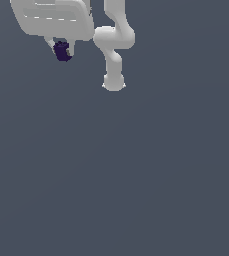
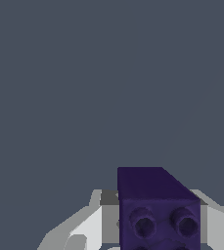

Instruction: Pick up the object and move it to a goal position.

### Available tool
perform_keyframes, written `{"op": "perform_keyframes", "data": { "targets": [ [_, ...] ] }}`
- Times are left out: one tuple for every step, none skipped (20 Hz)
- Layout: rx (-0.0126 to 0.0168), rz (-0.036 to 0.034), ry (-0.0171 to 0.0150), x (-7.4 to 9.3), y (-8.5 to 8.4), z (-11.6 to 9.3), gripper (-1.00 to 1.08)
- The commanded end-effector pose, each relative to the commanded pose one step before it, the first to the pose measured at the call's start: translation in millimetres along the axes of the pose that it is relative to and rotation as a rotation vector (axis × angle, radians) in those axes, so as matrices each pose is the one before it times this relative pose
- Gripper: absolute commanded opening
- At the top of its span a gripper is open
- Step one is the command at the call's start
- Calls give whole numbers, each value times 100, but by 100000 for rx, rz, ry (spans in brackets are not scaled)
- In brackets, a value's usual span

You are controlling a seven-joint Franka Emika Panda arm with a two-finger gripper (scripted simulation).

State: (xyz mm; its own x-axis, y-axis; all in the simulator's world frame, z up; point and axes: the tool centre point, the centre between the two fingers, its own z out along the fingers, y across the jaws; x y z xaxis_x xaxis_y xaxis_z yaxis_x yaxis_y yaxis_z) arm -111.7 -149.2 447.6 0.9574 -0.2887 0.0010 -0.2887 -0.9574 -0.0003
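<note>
Your white hand (image 1: 62, 51) is closed on the small dark purple block with round sockets on one face (image 1: 62, 51), pinned between its fingers. It appears to be lifted, so the pickup looks done. You still have to carry it; no goal marker shows.

Dark purple object (image 1: 62, 51), white pincer (image 1: 60, 50), grey bkgd.

The exterior view looks from well off, taking in the white arm (image 1: 114, 55) and its gripper (image 1: 61, 51) near the frame's top. The wrist view sits right at the gripper (image 2: 155, 229), tight on the dark purple studded block (image 2: 157, 205) between its fingers; both views share that block (image 1: 62, 51).
</note>
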Motion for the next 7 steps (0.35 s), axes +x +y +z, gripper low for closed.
{"op": "perform_keyframes", "data": {
  "targets": [
    [-26, -77, -102, -106, 174, -999, -100],
    [0, 0, 0, -13, 58, -272, -100],
    [0, 0, 0, -8, 47, -221, -100],
    [0, 0, 0, -4, 36, -170, -100],
    [0, 0, 0, -1, 26, -120, -100],
    [0, 0, 0, 0, 15, -71, -100],
    [0, 0, 0, 0, 5, -23, -100]
  ]
}}
